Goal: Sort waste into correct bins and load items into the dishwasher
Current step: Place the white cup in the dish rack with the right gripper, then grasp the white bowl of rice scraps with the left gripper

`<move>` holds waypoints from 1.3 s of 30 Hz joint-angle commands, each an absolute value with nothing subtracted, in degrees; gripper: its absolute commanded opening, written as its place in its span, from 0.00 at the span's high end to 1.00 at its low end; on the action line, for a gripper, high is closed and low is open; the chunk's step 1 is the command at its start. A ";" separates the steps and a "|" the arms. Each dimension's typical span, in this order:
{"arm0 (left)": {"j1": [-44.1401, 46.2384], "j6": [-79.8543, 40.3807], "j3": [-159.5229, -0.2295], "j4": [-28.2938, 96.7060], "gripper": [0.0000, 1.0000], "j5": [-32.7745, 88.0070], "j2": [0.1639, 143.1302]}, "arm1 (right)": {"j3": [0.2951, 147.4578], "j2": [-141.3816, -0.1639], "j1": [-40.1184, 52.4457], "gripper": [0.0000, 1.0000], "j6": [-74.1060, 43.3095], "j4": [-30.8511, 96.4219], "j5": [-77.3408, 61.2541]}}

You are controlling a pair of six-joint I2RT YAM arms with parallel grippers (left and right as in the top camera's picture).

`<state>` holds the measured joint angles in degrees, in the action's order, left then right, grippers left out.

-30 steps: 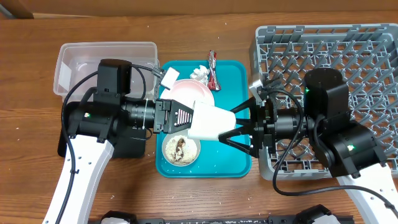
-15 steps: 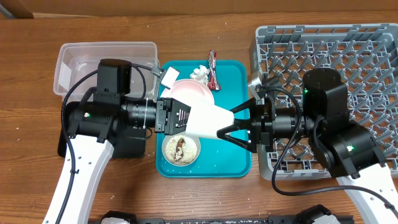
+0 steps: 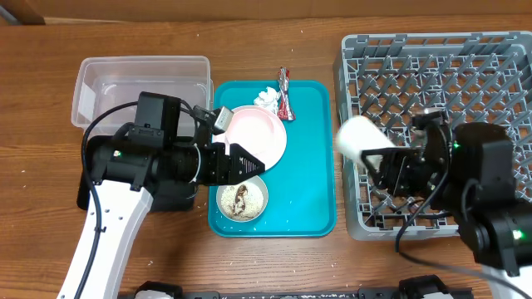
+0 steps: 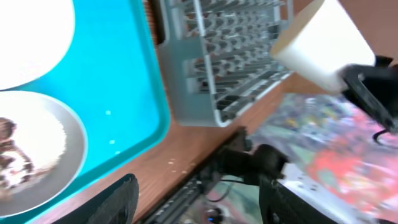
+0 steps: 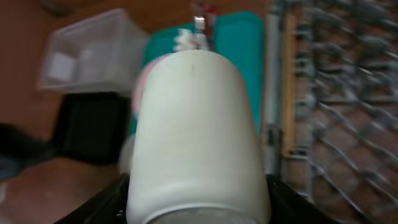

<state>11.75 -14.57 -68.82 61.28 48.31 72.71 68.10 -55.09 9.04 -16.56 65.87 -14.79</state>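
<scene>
Clamping white cup (image 3: 356, 137) in right gripper (image 3: 379, 156), hovered it over left edge of grey dish rack (image 3: 465, 66); held left gripper (image 3: 251, 163) spread apart and empty above teal tray (image 3: 307, 183), near bowl of rice (image 3: 221, 198)

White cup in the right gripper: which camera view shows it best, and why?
Right wrist. The white cup appears clear and nearly whole, held by the right gripper at the left edge of the dish rack. The left wrist view shows it smaller and cut by the frame's top; the overhead view shows it small and blurred.
</scene>
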 commanded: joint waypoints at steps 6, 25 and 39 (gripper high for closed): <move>22.24 -19.77 -70.87 61.98 0.35 25.52 65.65 | 69.08 -66.06 8.86 0.45 -22.81 72.75 -0.80; 25.96 -20.16 -72.60 68.10 0.30 16.93 62.11 | 71.50 -75.42 13.08 0.09 -20.45 70.59 -5.89; 25.91 -28.69 -76.40 79.22 0.34 -3.70 63.55 | 71.59 -70.30 34.79 0.15 -21.19 57.10 -9.74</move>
